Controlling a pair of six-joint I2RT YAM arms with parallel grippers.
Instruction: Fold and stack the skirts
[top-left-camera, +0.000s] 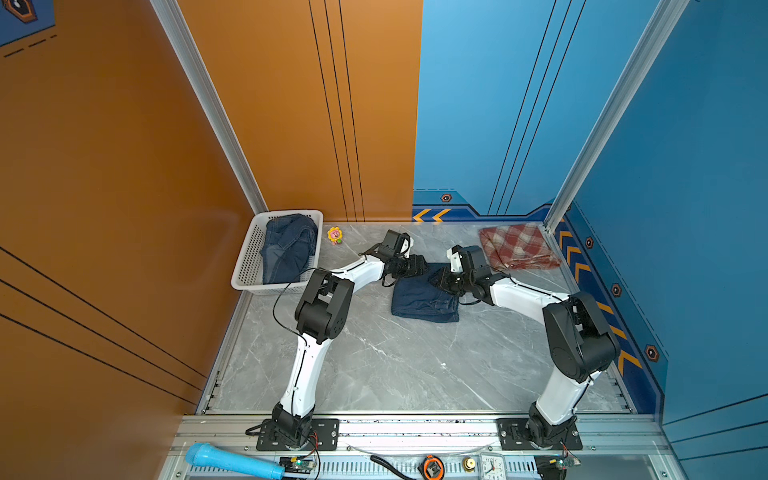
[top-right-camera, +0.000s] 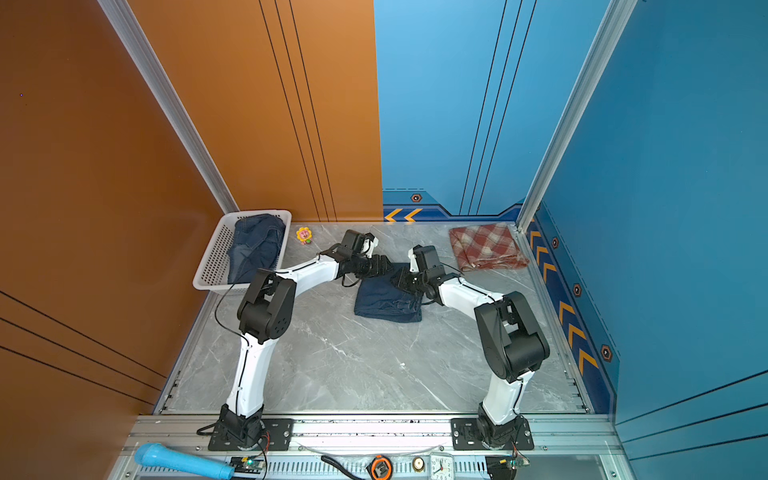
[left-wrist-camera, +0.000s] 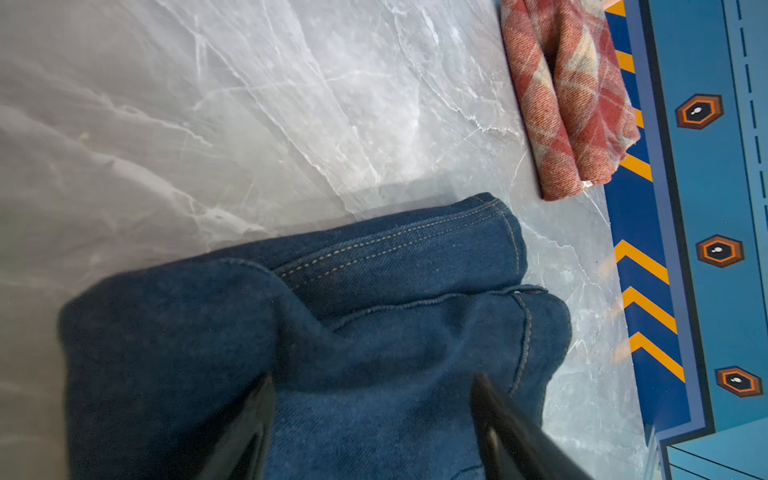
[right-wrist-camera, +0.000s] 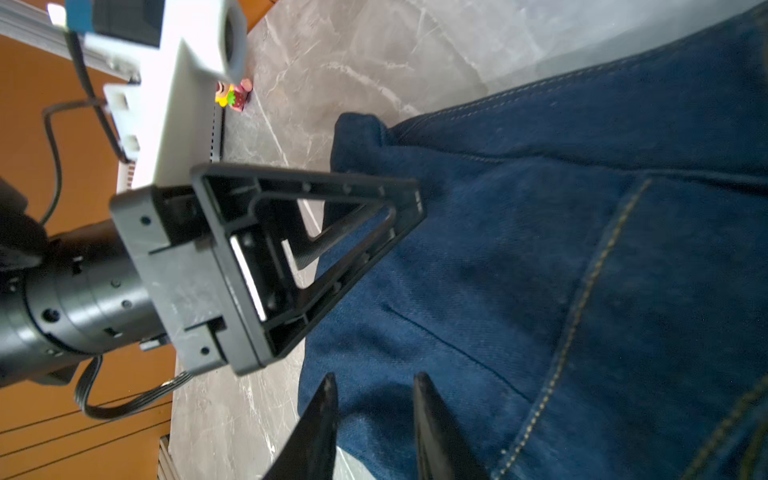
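Observation:
A folded dark blue denim skirt (top-left-camera: 424, 299) (top-right-camera: 388, 301) lies mid-table. My left gripper (top-left-camera: 419, 266) (left-wrist-camera: 374, 386) hangs over its far left corner, open, with denim showing between its wide-set fingers (left-wrist-camera: 253, 424). At the skirt's far right edge, my right gripper (top-left-camera: 438, 280) (right-wrist-camera: 376, 390) has its jaws partly open above the denim. The plaid skirt (top-left-camera: 517, 247) (left-wrist-camera: 569, 99) lies folded at the back right corner. Another denim skirt (top-left-camera: 289, 247) (top-right-camera: 255, 245) sits crumpled in the basket.
The white perforated basket (top-left-camera: 245, 257) stands at the back left by the orange wall. A small flower toy (top-left-camera: 335, 235) (right-wrist-camera: 232, 95) lies beside it. A blue microphone (top-left-camera: 232, 461), tape measure (top-left-camera: 434, 467) and clock (top-left-camera: 492, 467) rest on the front rail.

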